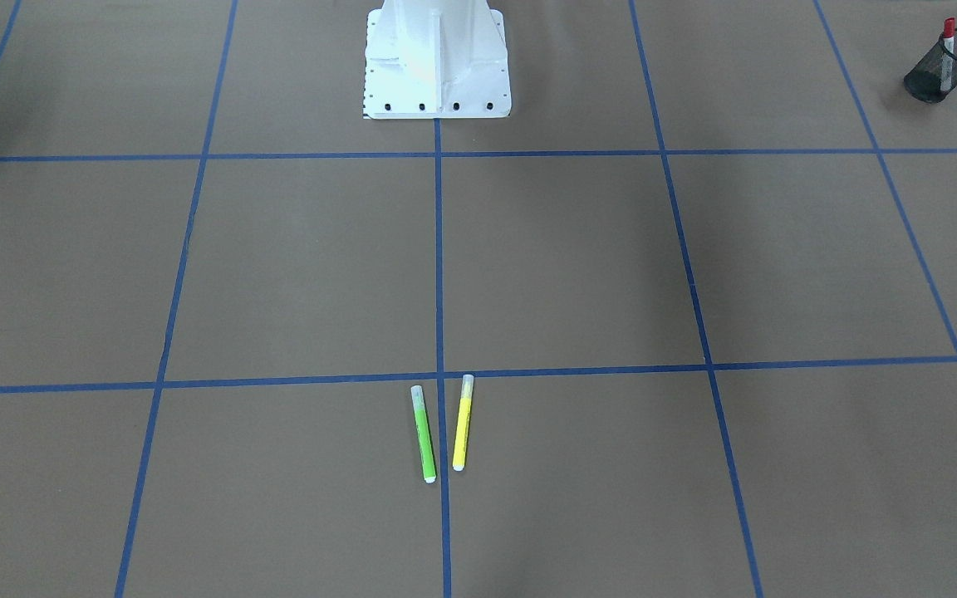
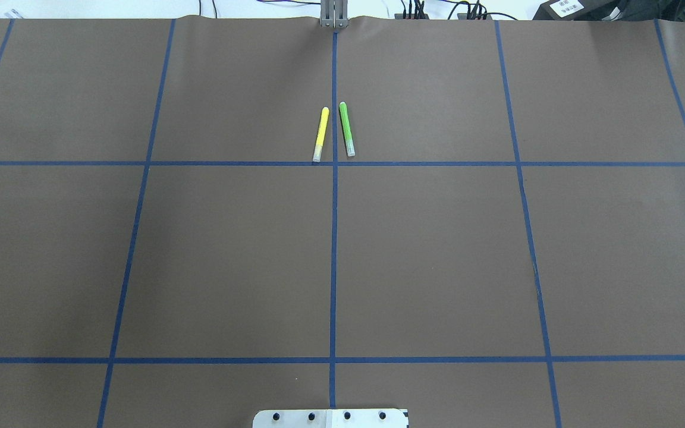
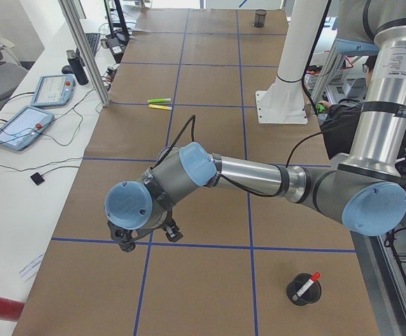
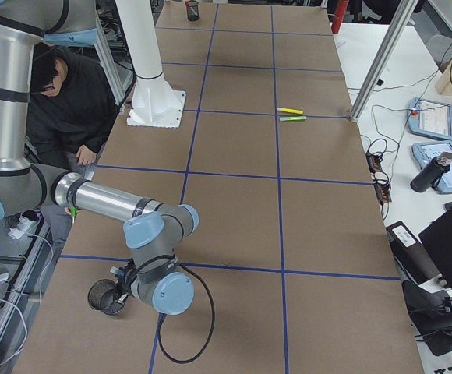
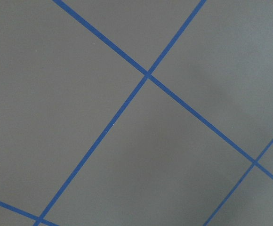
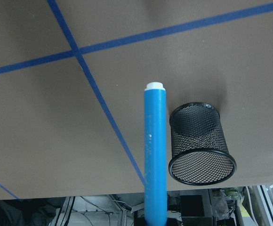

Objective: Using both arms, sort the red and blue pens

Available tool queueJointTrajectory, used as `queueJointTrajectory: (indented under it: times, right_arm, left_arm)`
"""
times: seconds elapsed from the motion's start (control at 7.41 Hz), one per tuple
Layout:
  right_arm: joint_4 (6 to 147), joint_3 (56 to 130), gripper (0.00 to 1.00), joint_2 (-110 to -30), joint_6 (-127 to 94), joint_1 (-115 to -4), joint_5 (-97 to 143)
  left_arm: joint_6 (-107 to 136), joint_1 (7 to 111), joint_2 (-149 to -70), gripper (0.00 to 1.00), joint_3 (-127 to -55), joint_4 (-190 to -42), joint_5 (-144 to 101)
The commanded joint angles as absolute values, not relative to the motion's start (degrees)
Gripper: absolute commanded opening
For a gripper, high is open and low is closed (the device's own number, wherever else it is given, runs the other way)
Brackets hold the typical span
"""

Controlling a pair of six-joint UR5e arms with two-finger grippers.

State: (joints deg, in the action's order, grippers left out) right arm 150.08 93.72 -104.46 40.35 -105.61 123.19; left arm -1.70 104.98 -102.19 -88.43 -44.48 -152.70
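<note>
The blue pen (image 6: 155,155) juts from the right gripper (image 4: 119,294). Its fingers are out of frame, but I judge the jaws clamped on the pen. The pen hangs beside the black mesh cup (image 6: 200,141), not over its mouth. Released here it would drop onto the tabletop (image 6: 42,141), and a low swing could clip the rim and tip the cup. The red pen (image 1: 948,50) stands in the other cup (image 1: 927,79). For the left gripper (image 3: 145,238), the jaws stand wide open.

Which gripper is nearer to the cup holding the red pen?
Left. The left gripper hovers near that cup; the right gripper holds the blue pen by another cup at the opposite end.
</note>
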Motion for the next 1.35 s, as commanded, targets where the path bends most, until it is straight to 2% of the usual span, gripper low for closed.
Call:
queueJointTrajectory:
  times: [0.0, 0.54, 1.22]
  right_arm:
    - [150.6, 93.3, 0.00, -108.8, 43.2, -109.8, 122.1]
    - [153.5, 90.3, 0.00, -108.7, 44.9, -116.3, 118.7]
    - [154.2, 88.6, 0.00, -108.9, 44.9, -117.3, 118.4]
  left_arm:
    - [-1.7, 104.2, -102.2, 1.00, -88.6, -44.6, -153.6]
    - [-1.7, 104.2, -102.2, 1.00, -88.6, -44.6, -154.4]
    - [-0.6, 103.7, -102.2, 1.00, -90.4, -44.5, -154.3]
